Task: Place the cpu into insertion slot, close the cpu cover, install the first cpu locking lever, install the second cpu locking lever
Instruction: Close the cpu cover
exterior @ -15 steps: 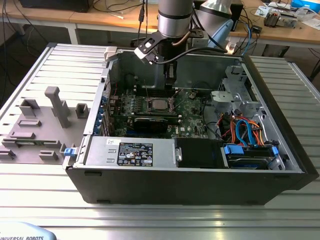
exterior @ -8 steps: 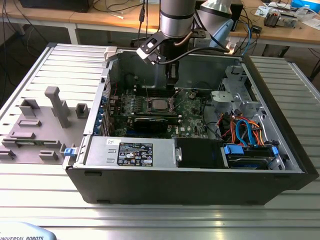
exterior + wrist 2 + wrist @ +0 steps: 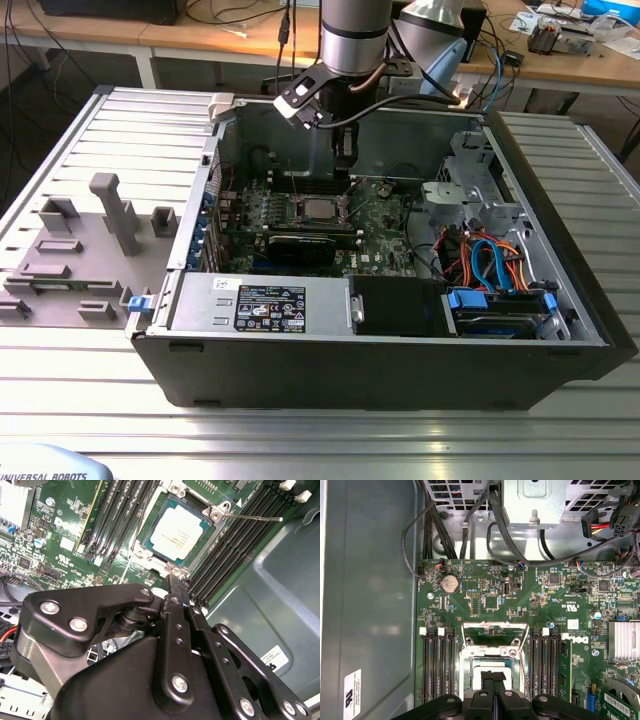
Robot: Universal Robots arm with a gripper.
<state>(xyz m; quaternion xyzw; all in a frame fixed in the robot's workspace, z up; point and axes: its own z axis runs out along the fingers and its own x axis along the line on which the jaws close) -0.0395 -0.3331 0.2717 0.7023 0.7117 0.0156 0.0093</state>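
Gripper: fingers pressed flat together, nothing visible between them. The tips hang over the insertion slot; I cannot tell whether they touch anything.

Cpu: seated flat in the slot, plain silver-grey top up, green border showing on all sides. On the exterior view's clock face it lies at about 7 o'clock from the gripper tips, close by.

Cpu cover: swung up off the socket and standing open on its hinge, with green board showing through its window. Not closed over the chip.

Locking lever: a thin silvery rod, unlatched, slanting out from a socket corner across the memory slots. Black memory slots flank the socket on both sides.

Exterior view, read from the cpu:
- graphics card at 6 o'clock, just beside it
- bundle of blue and orange cables at about 4 o'clock, well apart
- grey fixture plate outside the case at 9 o'clock
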